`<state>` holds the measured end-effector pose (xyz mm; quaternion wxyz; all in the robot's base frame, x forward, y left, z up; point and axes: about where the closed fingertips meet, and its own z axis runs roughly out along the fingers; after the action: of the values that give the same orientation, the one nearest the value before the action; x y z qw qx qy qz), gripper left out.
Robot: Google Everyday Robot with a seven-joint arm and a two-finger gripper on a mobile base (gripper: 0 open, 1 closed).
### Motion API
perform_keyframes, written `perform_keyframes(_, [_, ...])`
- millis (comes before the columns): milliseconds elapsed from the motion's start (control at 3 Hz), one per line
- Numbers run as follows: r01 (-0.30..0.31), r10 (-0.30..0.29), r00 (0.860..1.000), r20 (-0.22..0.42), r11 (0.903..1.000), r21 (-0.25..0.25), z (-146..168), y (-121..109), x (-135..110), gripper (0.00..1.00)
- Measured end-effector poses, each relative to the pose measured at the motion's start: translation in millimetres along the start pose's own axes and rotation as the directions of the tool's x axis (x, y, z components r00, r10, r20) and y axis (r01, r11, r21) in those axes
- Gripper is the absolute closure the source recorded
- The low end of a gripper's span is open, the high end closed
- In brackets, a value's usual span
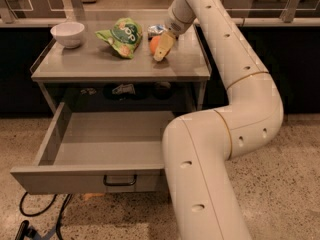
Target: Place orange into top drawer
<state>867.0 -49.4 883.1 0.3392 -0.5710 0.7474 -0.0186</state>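
The orange [154, 45] sits on the grey table top [100, 64], towards its back right, next to a green snack bag. My gripper [164, 47] reaches down from the upper right and is right at the orange, covering its right side. The top drawer [75, 178] is pulled wide open below the table top. Its inside is bare and the dark handle [120, 180] shows at the middle of the front panel. My arm's large white links cover the drawer's right end.
A white bowl [68, 33] stands at the table's back left. The green snack bag [120, 37] lies in the middle. A small blue-and-white packet [156, 30] lies behind the orange. Black cables [31, 218] lie on the floor by the drawer's left corner.
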Motion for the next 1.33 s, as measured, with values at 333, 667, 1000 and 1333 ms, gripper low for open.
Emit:
perform_keyframes(333, [-0.032,0.030,0.991,-0.131,0.9994,-0.011,5,5,32,0.00])
perform_keyframes(667, [-0.088,0.080,0.988,-0.135,0.9946,-0.055,10,14,56,0.00])
perform_keyframes(1000, [-0.088,0.082,0.991,-0.108,0.9945,-0.056,13,14,51,0.00])
perform_keyframes(1333, [-0.080,0.080,0.997,-0.004,0.9965,-0.024,15,1,42,0.00])
